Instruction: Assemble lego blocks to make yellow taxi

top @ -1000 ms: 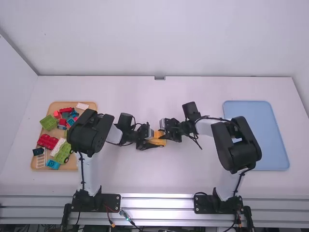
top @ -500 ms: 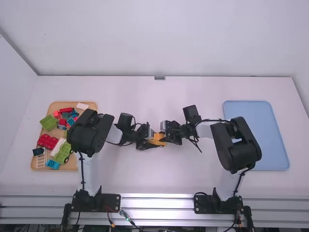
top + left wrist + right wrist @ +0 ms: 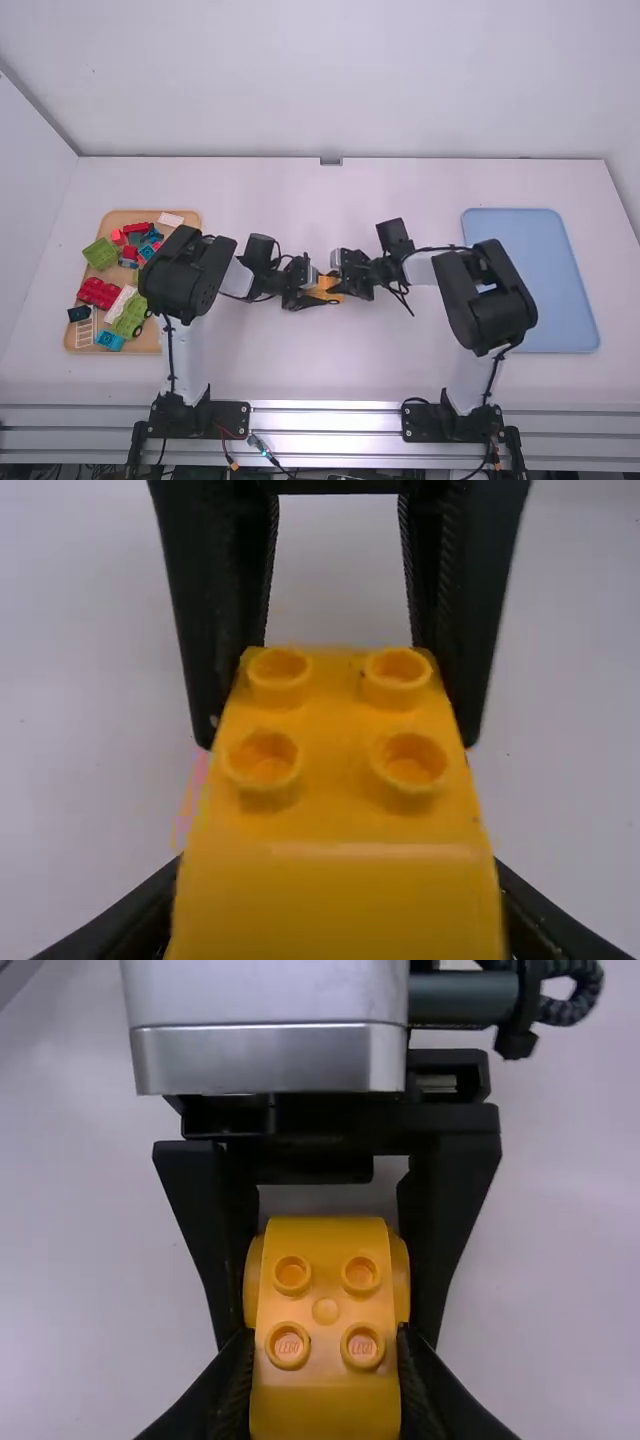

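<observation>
The yellow block piece [image 3: 325,1290] is in the middle, between the two arms. It has round bumps on it. The left end effector [image 3: 322,292] holds it from one end, with a finger on each side. The right end effector [image 3: 336,281] pinches it at the other end. A tan tray [image 3: 150,346] full of red, green and blue blocks sits on the left of the white counter [image 3: 300,370]. A blue tray [image 3: 560,290] lies on the right.
</observation>
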